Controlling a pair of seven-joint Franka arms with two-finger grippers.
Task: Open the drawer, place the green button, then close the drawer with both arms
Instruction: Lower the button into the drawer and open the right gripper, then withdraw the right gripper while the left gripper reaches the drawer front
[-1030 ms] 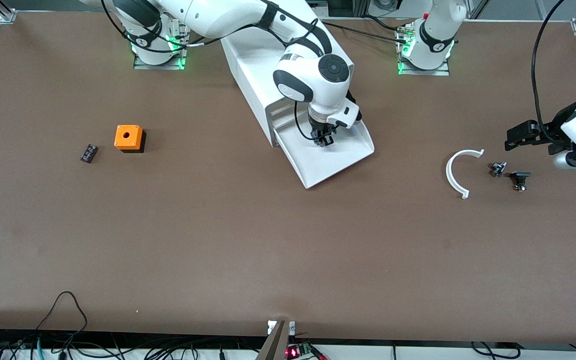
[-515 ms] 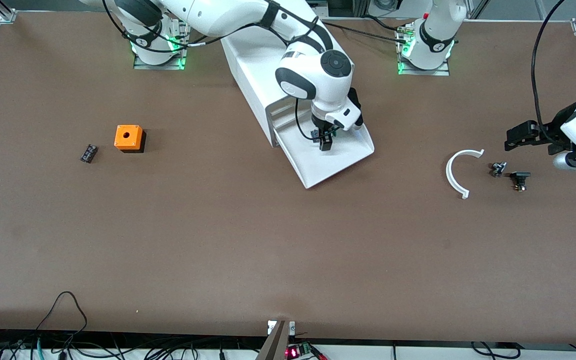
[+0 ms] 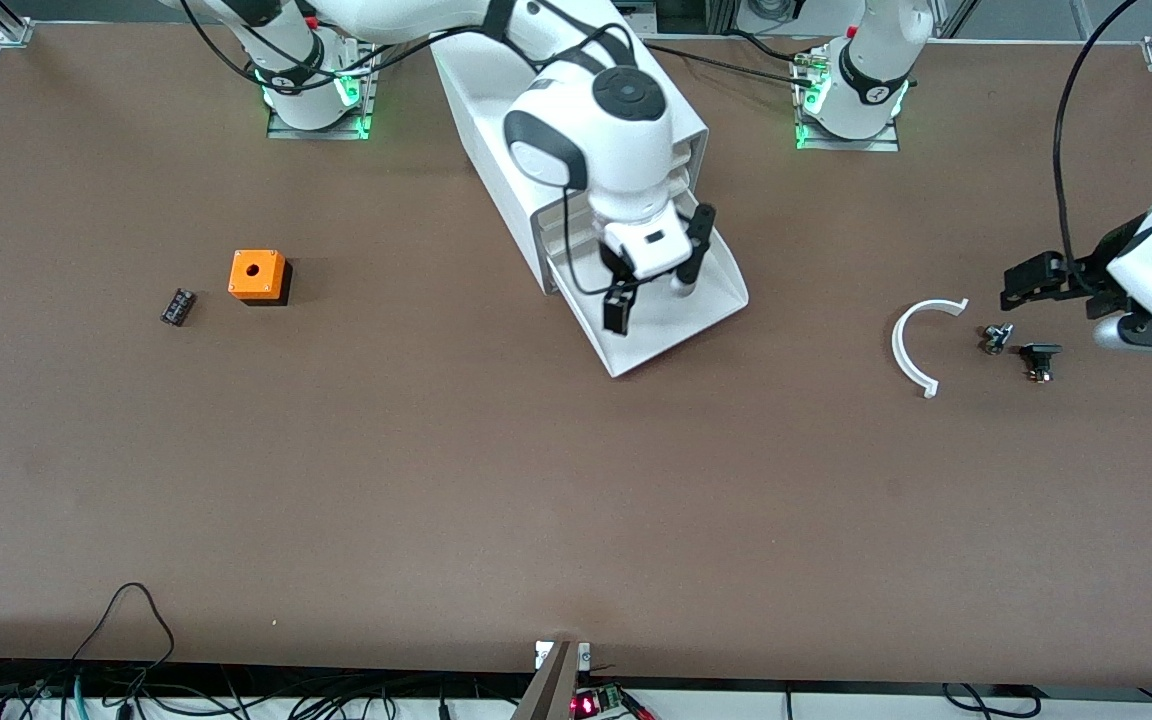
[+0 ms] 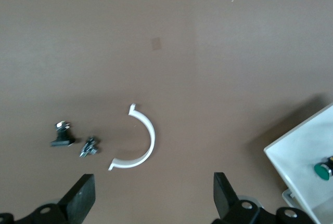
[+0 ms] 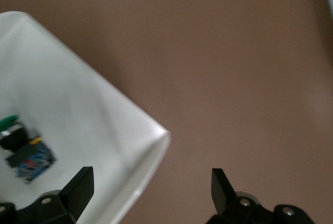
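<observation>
lying button (image 5: pixel 21 148) in open drawer (image 3: pixel 696 320), right gripper (image 3: pixel 654 280) fingers apart above

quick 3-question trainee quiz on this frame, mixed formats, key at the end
1. True or false: the button lies in the pulled-out drawer.
2. The right gripper is: A) shut on the button; B) open over the drawer; C) open over the orange cube.
3. Fill in: the left gripper hangs open above the table, near the white curved piece and two small ____ parts.

Key: 1 true; 2 B; 3 dark.
</observation>
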